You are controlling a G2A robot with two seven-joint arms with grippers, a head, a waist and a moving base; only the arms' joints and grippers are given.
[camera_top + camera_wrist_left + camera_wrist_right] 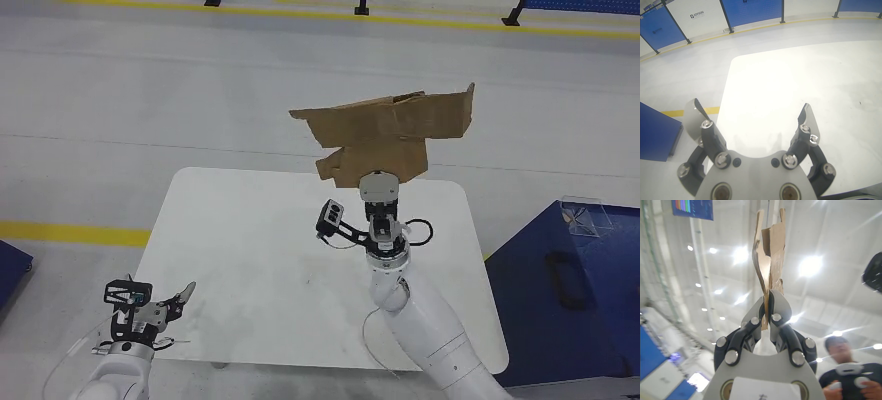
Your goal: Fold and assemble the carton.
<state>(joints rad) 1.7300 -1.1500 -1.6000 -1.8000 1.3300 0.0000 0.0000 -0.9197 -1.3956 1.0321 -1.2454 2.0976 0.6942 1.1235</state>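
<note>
Fingers (690, 117) of my left gripper (751, 103) stand spread wide, low over the near left corner of the white table (772, 75). From the top camera, that left gripper (183, 296) sits just inside the table's edge.

Farther out, my right gripper (378, 186) points upward over the table's far side, its jaws pinched tight on the bottom edge of the carton (385, 125). It is a flattened, creased brown cardboard blank, held up clear of the tabletop, and from above it covers part of the far table edge. In the right wrist camera I see the carton (775, 256) edge-on, its layers splaying apart above the fingertips. I cannot tell which flaps are folded.

Right of the table stands a blue cabinet (560, 290), cut off by the frame, with a clear object (586, 215) on top that I cannot make out.

Beyond the table run a yellow floor line (753, 28) and blue and white partition panels (696, 19). The white one bears a logo with lettering.
</note>
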